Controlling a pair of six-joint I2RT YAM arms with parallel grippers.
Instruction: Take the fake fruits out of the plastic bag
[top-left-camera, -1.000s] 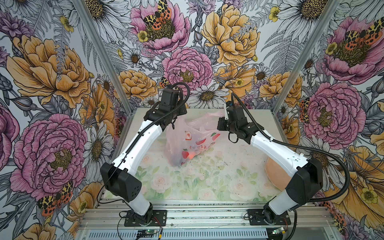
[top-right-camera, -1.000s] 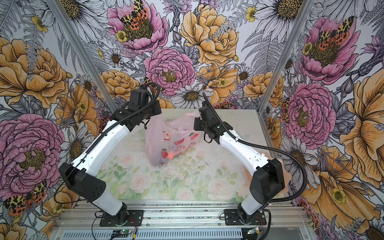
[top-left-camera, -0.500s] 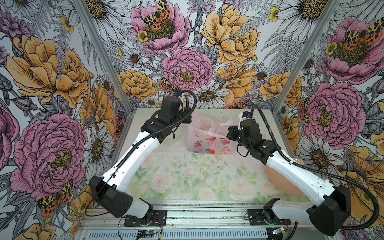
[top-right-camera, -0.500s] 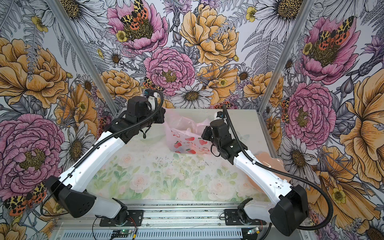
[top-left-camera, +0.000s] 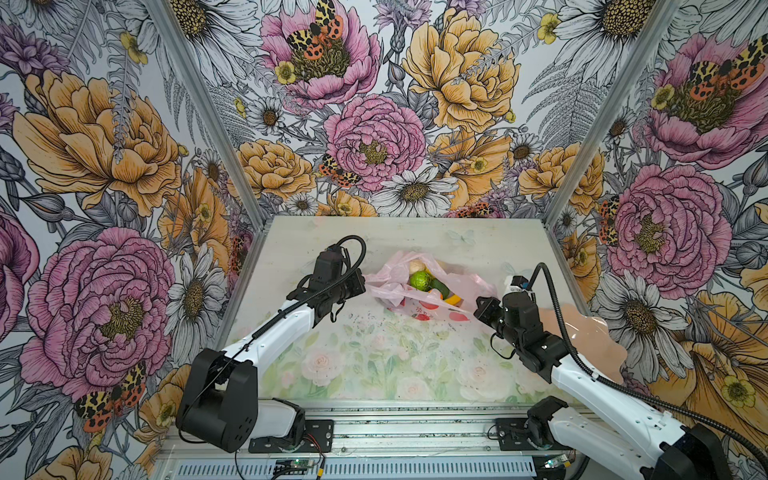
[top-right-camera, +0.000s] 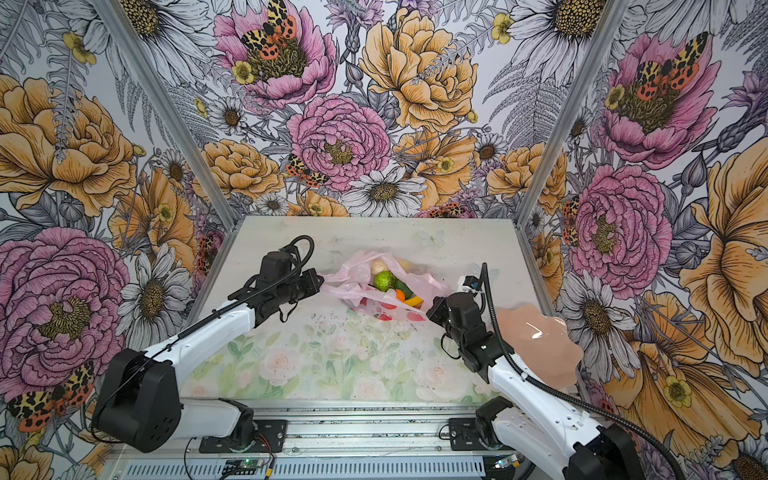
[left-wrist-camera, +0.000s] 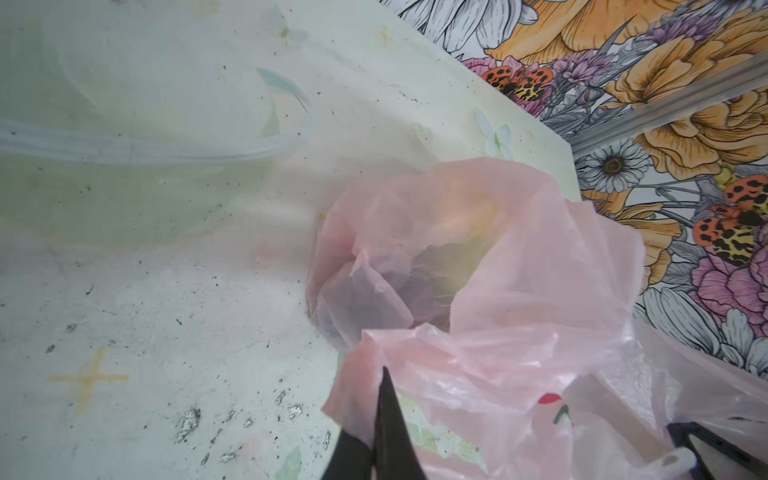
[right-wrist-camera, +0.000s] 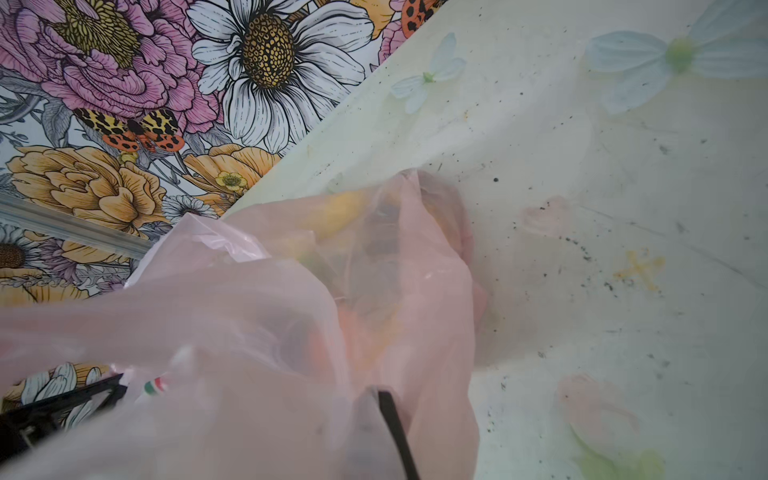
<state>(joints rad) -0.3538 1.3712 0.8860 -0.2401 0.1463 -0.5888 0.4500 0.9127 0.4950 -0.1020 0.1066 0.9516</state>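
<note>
The pink plastic bag (top-left-camera: 395, 286) (top-right-camera: 353, 291) lies on the table at the back middle. Its mouth is stretched open between my two grippers. Inside it the fake fruits show: a green lime (top-left-camera: 419, 280) (top-right-camera: 384, 280), a beige lumpy piece (top-left-camera: 417, 266), a dark green avocado (top-left-camera: 438, 286) and an orange one (top-left-camera: 453, 298). My left gripper (top-left-camera: 365, 286) (left-wrist-camera: 383, 374) is shut on the bag's left edge. On the bag's right edge my right gripper (top-left-camera: 477, 309) (right-wrist-camera: 380, 395) is shut. In both wrist views the bag (left-wrist-camera: 519, 291) (right-wrist-camera: 249, 311) veils the fruits.
A peach scalloped dish (top-left-camera: 594, 345) (top-right-camera: 536, 349) sits at the table's right edge, behind the right arm. The flowered table top (top-left-camera: 374, 365) stretches in front of the bag. Flowered walls close in the back and both sides.
Both arms have come down and apart, carrying the bag from hanging in the air to the table. Its mouth is now spread wide and the fruits show from above.
</note>
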